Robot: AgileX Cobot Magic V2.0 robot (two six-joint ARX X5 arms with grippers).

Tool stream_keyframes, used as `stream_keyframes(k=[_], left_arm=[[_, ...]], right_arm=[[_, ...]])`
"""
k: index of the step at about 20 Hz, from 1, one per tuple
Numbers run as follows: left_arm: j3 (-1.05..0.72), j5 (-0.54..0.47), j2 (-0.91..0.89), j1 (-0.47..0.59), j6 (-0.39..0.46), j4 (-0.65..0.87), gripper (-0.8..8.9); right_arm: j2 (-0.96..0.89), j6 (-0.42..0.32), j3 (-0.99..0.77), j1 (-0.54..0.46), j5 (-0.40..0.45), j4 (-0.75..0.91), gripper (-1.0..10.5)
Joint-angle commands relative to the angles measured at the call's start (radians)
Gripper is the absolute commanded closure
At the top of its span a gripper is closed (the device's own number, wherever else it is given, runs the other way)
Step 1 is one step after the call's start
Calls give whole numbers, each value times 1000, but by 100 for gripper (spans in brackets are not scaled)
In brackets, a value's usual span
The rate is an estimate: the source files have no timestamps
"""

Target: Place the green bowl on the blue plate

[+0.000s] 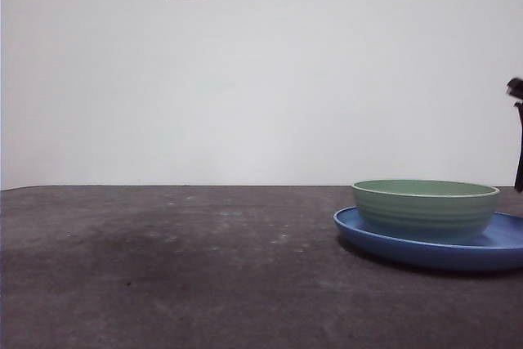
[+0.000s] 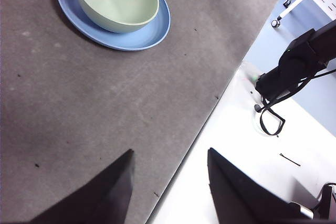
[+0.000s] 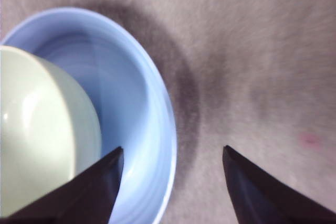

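**Fingers spread and empty, bowl resting on plate**

Fingers of the right gripper (image 3: 170,169) are spread apart and hold nothing; they hover above the blue plate (image 3: 142,103) at its edge, just beside the green bowl (image 3: 37,129). Across the dark table (image 1: 163,267), the bowl sits upright inside the plate at the right side of the front view. Well apart, the left gripper (image 2: 168,177) hangs with its 2 jaws spread, empty, over the table's edge.
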Motion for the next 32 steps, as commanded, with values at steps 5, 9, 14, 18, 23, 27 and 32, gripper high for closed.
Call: stream_keyframes(k=[5,9,14,18,23,27,32], left_arm=[[8,10,6,-5,12,11,593],[8,10,6,-5,12,11,593],[8,10,6,-5,12,11,593],[8,10,6,-5,8,10,593],[8,10,6,-5,9,12,593],[8,10,6,-5,9,18,593],[8,10,6,-5,13,18,593]], right_arm=[[126,-16,5,43,-8,72,738],[148,-15,5,54,5,101,877],[148,-15,5,51,13,103,937],[121,-1,5,51,-40,111,937],[6,48,5,53,-109,121,937],[-52,97,7,97,-137,129,937],[-54,201,7,274,-93,218,937]])
